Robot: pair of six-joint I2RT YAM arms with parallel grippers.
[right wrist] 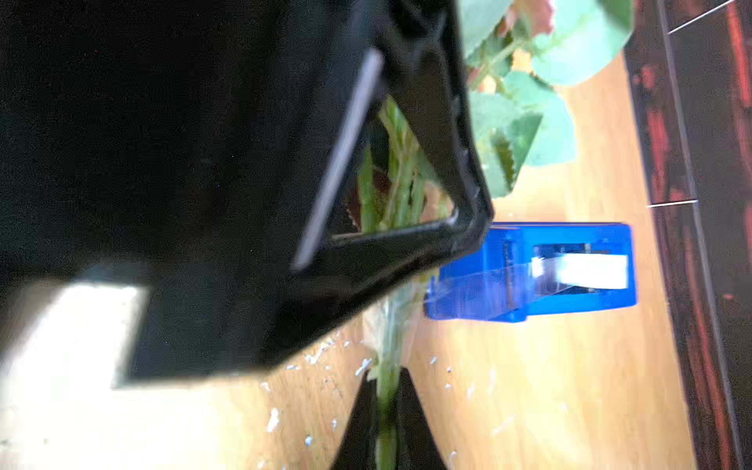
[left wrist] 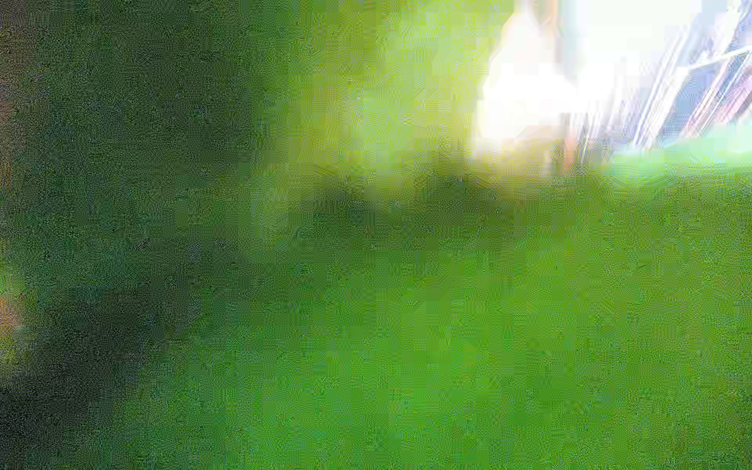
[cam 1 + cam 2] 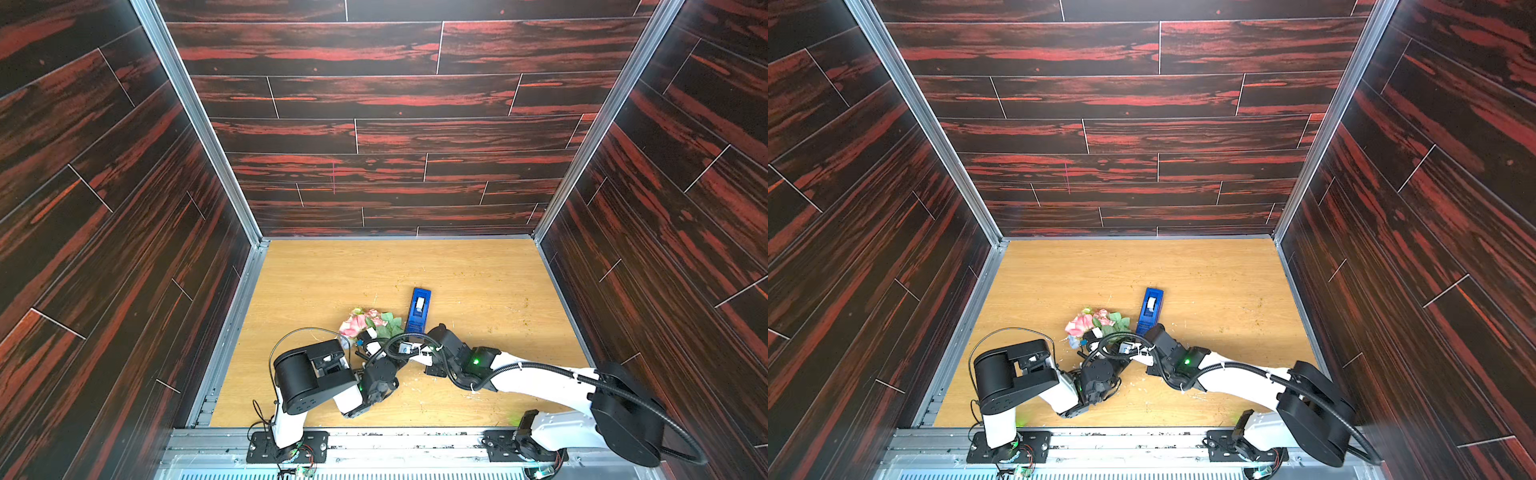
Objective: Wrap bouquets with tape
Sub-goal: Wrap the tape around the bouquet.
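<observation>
The bouquet (image 3: 362, 323) was seen lying on the tabletop (image 3: 311, 282) in the lower middle of both top views, with its pink blooms towards the left and its leaves (image 3: 388, 322) spread towards the right. Just beside those leaves the blue tape dispenser (image 3: 419, 309) was set lengthwise, and its whitish tape roll (image 1: 582, 272) was visible in the slot.

In the right wrist view the right tool (image 1: 385, 382) was found pressed together on the green stems (image 1: 386, 350) at the lower edge of the frame. Much of that picture was blocked by the black body of the left tool (image 3: 370, 340), which stood between the camera and the stems. More stems were glimpsed only through a triangular gap in it.

The left wrist view was filled by a green blur, with only a bright patch at the upper right. Whether the left tool was apart or together could not be told.

In the top views the stems were covered by both wrists and a looped black cable (image 3: 399, 338). Pale flecks (image 1: 272, 419) were scattered on the tabletop, which was enclosed by dark red wood-grain walls (image 3: 374, 124).
</observation>
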